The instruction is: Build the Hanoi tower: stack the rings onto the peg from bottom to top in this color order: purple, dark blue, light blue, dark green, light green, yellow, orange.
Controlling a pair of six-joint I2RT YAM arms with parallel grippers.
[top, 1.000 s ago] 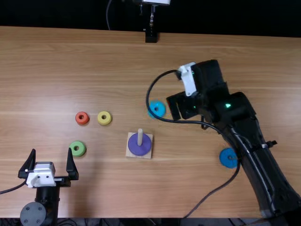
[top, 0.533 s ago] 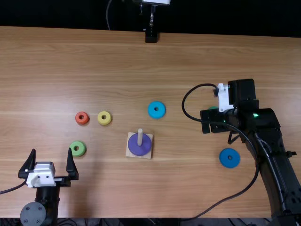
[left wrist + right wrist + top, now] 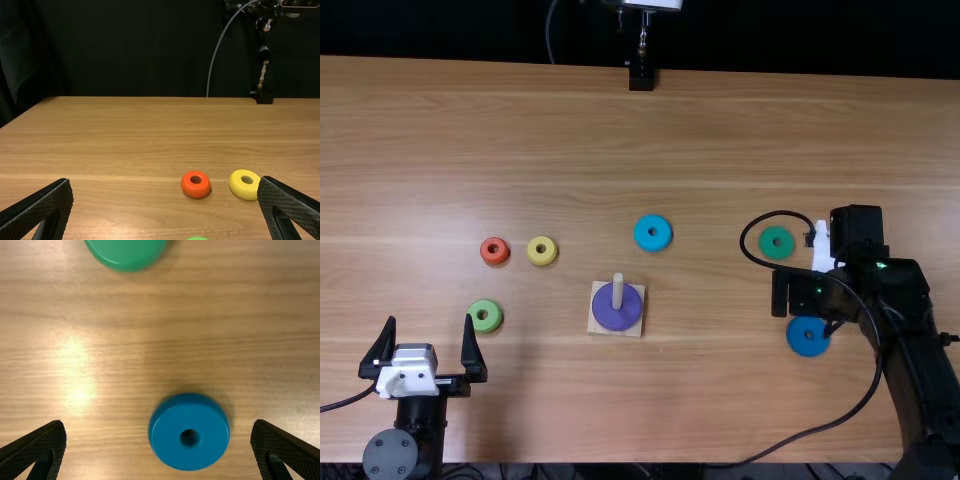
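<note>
Purple ring (image 3: 609,316) encircles the upright wooden peg (image 3: 618,289).

"How many rings on the table (image 3: 620,130)?"

"Seven, one of each colour. Three lie toward its left edge: the orange ring (image 3: 487,257), yellow ring (image 3: 550,258) and light green ring (image 3: 492,322)."

"And toward the right edge?"

"Two: the dark green ring (image 3: 768,249) and, closer to the near edge, the dark blue ring (image 3: 800,345)."

"That's five."

"Plus one light blue ring (image 3: 662,241) between those groups, and one purple ring (image 3: 610,318) around the peg (image 3: 618,289)."

"How many pegs?"

"One, upright on one square base (image 3: 636,331)."
</note>
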